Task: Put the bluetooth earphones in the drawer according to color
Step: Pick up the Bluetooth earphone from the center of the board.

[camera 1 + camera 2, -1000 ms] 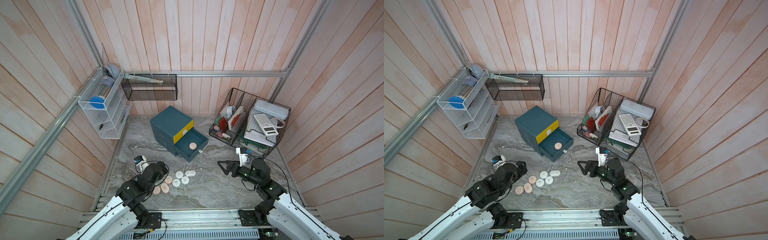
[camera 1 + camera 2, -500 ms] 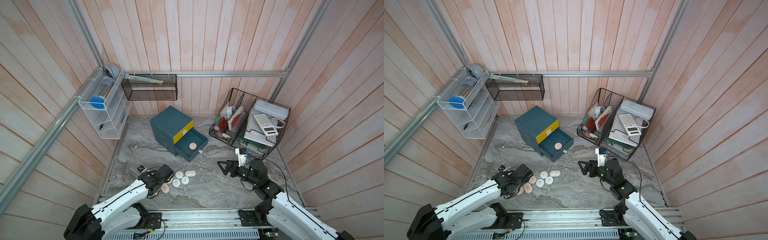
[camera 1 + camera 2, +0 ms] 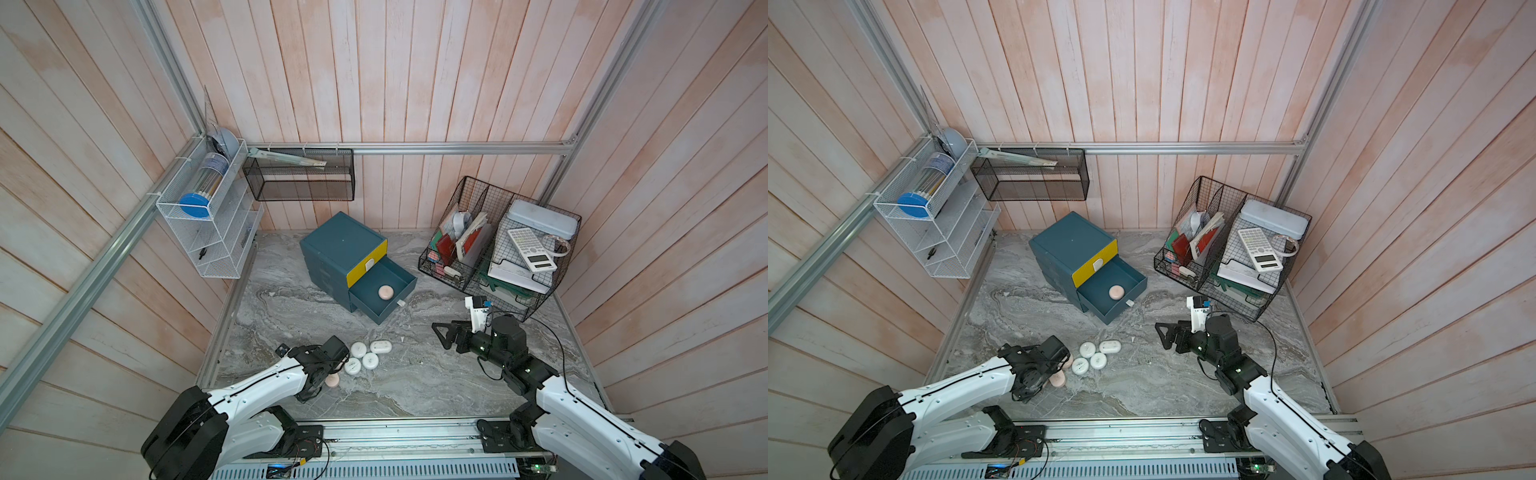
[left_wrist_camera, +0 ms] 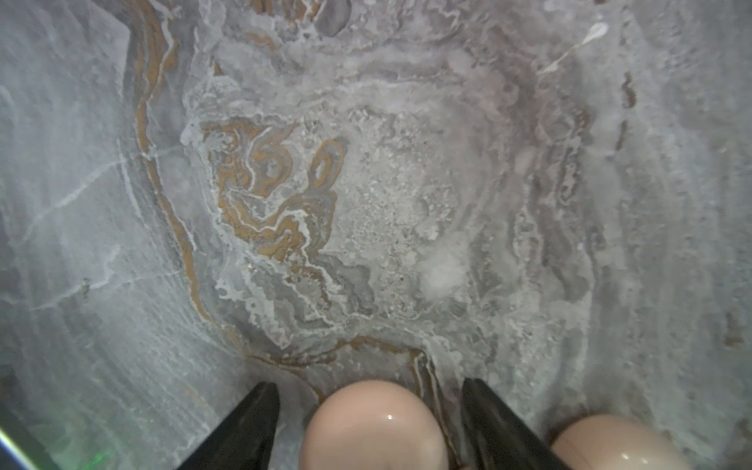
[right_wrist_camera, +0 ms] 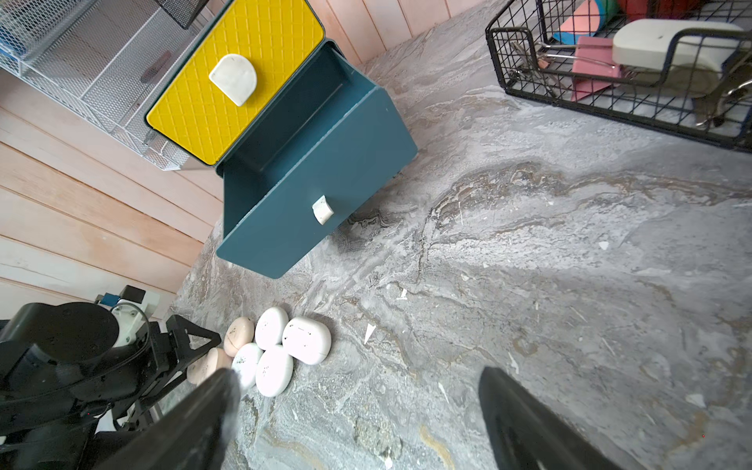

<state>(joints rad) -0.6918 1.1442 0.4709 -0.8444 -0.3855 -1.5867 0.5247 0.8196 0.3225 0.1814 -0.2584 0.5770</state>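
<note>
The drawer cabinet (image 3: 343, 245) is dark teal with a yellow top front. The drawer (image 3: 374, 309) below the yellow front is pulled out and holds one pale pink earphone case (image 3: 386, 292). Several white cases (image 3: 370, 360) lie in a cluster on the table, with pink cases (image 3: 1057, 379) beside them. My left gripper (image 4: 368, 384) is down over the pink ones. One pink case (image 4: 372, 427) sits between its fingers with a narrow gap on each side, and another (image 4: 610, 443) lies just outside. My right gripper (image 5: 358, 376) hangs open over bare table, right of the cluster.
A black wire basket (image 3: 469, 286) with a calculator and papers stands at the back right. On the left wall hangs a white wire shelf (image 3: 208, 224), and on the back wall a black mesh shelf (image 3: 299, 180). The metal rail (image 3: 395, 432) runs along the front edge.
My left gripper has come down onto the pink cases and its jaws have narrowed around one. The right arm has moved only slightly.
</note>
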